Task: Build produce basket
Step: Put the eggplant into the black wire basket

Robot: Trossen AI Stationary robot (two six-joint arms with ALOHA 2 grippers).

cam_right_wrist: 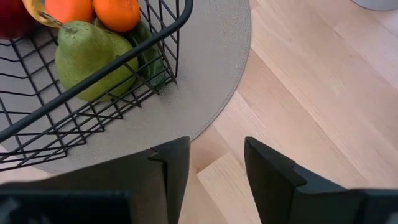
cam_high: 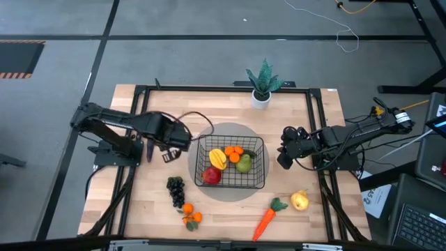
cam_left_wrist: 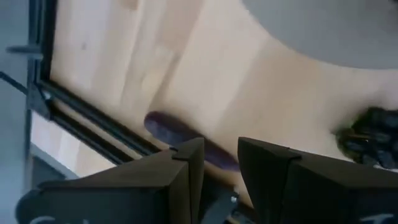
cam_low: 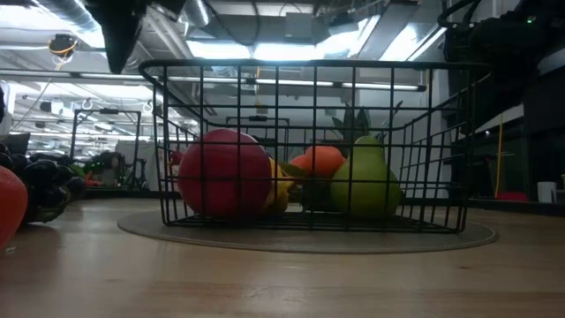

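Observation:
The black wire basket stands on a round grey mat and holds a red apple, a yellow mango, oranges and a green pear. Black grapes, two small oranges, a carrot and a yellow pear lie on the table in front of it. A dark purple long fruit lies by the left frame rail. My left gripper hangs open above the table near it. My right gripper is open and empty, right of the basket.
A potted green plant stands at the far edge. A black metal frame runs round the tabletop. Bare wood shows between the basket and the right rail.

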